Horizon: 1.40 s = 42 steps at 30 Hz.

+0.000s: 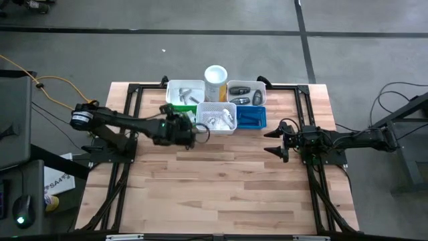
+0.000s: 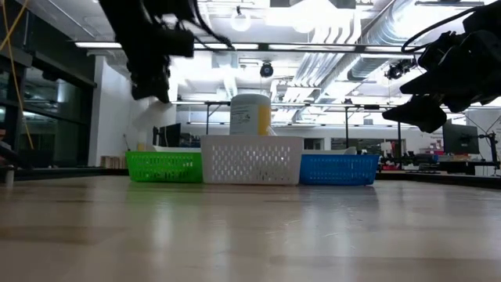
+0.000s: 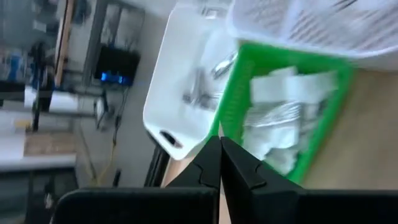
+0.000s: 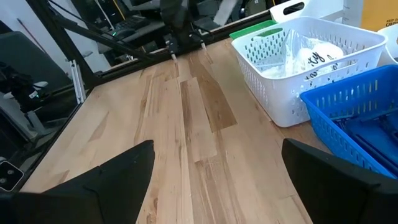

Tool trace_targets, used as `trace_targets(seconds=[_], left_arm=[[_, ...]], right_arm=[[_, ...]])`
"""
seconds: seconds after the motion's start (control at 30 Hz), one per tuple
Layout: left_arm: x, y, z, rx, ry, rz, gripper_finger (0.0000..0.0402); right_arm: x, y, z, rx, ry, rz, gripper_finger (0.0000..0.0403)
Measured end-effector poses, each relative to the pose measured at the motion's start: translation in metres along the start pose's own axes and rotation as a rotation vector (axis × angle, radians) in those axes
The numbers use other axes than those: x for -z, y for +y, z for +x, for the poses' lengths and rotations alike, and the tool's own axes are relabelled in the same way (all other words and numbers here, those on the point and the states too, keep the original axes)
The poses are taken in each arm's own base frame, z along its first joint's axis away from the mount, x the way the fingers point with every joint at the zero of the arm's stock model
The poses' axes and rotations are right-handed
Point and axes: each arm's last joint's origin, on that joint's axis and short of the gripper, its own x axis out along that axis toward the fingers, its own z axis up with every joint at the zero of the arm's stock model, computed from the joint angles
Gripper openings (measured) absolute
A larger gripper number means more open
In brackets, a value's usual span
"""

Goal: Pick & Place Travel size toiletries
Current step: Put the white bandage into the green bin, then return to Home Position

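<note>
While my left hand (image 1: 189, 136) hangs pinched shut on a thin white packet beside the green bin (image 3: 323, 118) of white packets (image 3: 280, 115), I see crinkly packets (image 1: 217, 121) heaped without clear direction in the white basket (image 1: 215, 107); my right hand (image 1: 275, 140) waits wide over bare worktop (image 1: 221, 187).

Both my arms are matte black, jointed tube segments on black frame mounts. Left arm: silver round cap at its base joint, small green light near the wrist. Left end effector (image 3: 220, 163): tapered black fingers. Right end effector (image 4: 214, 171): broad, flat black fingers; thin cables overhead.
</note>
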Motion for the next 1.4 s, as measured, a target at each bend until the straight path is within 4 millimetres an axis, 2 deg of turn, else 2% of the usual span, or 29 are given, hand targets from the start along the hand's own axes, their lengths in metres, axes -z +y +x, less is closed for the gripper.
trace_targets(seconds=[0.1, 0.3, 0.43, 0.53, 0.63, 0.83, 0.97, 1.07, 1.23, 1.4], left_arm=[[0.001, 0.004, 0.023, -0.032, 0.055, -0.012, 0.0000], [0.000, -0.006, 0.065, -0.025, 0.081, 0.037, 0.0000], [-0.002, -0.012, 0.077, -0.025, 0.072, 0.111, 0.0001], [-0.005, -0.014, 0.080, -0.018, 0.055, 0.173, 0.0020], [-0.005, -0.016, 0.080, 0.031, 0.050, 0.192, 0.0061], [-0.005, -0.017, 0.081, 0.018, 0.055, 0.164, 0.0155], [-0.005, -0.019, 0.073, 0.011, 0.009, 0.026, 0.0180], [0.010, -0.026, 0.059, 0.028, -0.090, -0.048, 0.0183], [0.052, -0.038, 0.039, 0.101, -0.293, -0.151, 0.0183], [0.082, -0.034, 0.018, 0.278, -0.500, -0.189, 0.0183]], right_arm=[[0.000, 0.000, 0.000, 0.000, -0.001, 0.000, 0.0346], [0.000, 0.000, 0.000, 0.000, -0.001, 0.000, 0.0346], [0.000, 0.000, 0.000, -0.001, -0.001, 0.000, 0.0346], [0.000, 0.000, 0.000, -0.001, 0.001, 0.000, 0.0346], [0.000, 0.000, 0.000, -0.001, 0.001, 0.000, 0.0346], [0.000, 0.000, 0.000, -0.001, 0.000, 0.000, 0.0346], [0.000, 0.000, 0.000, -0.001, 0.000, 0.000, 0.0346], [0.000, 0.000, 0.000, -0.001, 0.000, 0.000, 0.0346], [0.000, 0.000, 0.000, -0.001, 0.001, 0.000, 0.0346], [0.000, 0.000, 0.000, -0.001, 0.000, 0.000, 0.0346]])
